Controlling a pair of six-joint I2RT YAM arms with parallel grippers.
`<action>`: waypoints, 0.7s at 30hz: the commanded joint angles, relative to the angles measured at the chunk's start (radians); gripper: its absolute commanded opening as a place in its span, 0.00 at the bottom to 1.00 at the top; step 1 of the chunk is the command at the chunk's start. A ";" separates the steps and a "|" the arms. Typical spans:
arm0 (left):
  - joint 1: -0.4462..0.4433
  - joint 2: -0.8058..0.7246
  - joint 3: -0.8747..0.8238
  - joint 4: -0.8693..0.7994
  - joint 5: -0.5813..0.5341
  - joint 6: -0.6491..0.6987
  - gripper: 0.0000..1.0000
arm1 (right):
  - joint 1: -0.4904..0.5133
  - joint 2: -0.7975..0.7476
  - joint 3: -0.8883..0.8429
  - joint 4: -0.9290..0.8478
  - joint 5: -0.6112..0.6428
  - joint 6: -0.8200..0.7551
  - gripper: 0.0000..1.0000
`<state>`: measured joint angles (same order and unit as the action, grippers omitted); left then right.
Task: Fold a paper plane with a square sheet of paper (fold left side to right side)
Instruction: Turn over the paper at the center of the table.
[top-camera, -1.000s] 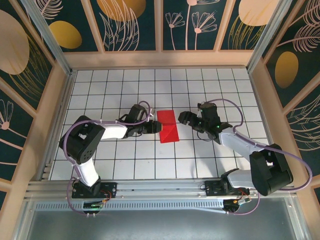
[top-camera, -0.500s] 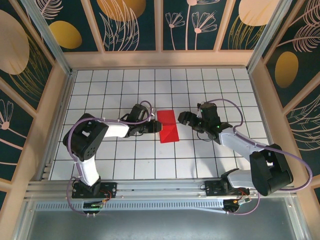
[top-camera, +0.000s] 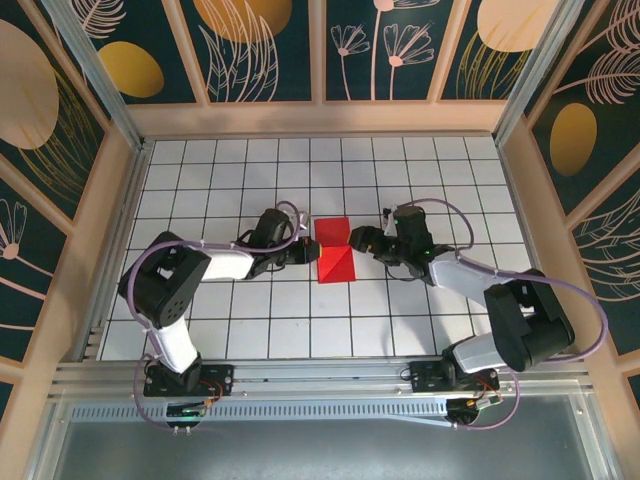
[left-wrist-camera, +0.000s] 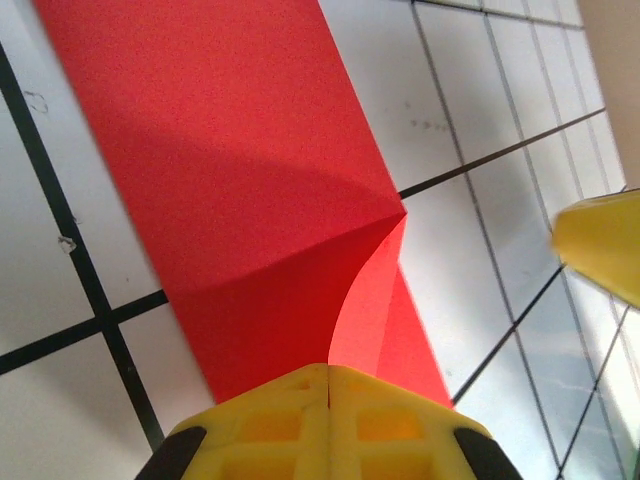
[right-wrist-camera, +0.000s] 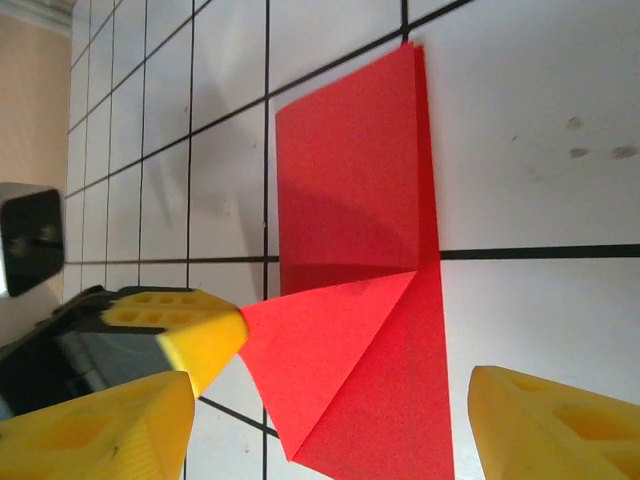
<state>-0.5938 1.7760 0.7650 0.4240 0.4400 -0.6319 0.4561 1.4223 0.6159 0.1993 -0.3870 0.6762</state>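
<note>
reaching low from opposite sides, left fingers (left-wrist-camera: 268, 428) press together, apparently pinching the red paper (top-camera: 335, 263); right fingers (right-wrist-camera: 552, 428) stand spread.

You're seeing matt, finely grained red paper (left-wrist-camera: 250, 180) with crisp creases; your left tool (left-wrist-camera: 328, 375) looks like moulded yellow plastic, and the white tabletop (left-wrist-camera: 480, 90) seems smooth, perhaps faintly glossy

Gap between left gripper (top-camera: 306, 254) and right gripper (top-camera: 362, 240) is taken by the square sheet of paper (top-camera: 333, 250), one corner lifted. Beyond both grippers, away from the bases: open desk (top-camera: 250, 170) (side walls (top-camera: 115, 215) well apart). Nearer than both grippers, open tiles too.
</note>
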 joint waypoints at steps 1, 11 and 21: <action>0.009 -0.079 -0.054 0.119 -0.034 -0.045 0.00 | 0.030 0.046 0.002 0.108 -0.027 0.014 0.72; 0.008 -0.124 -0.107 0.167 -0.052 -0.093 0.00 | 0.076 0.182 0.012 0.314 -0.047 0.036 0.74; 0.008 -0.112 -0.110 0.168 -0.052 -0.103 0.00 | 0.085 0.295 0.064 0.429 -0.075 0.051 0.74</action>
<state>-0.5938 1.6714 0.6617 0.5503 0.3912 -0.7246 0.5331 1.6897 0.6437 0.5510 -0.4473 0.7170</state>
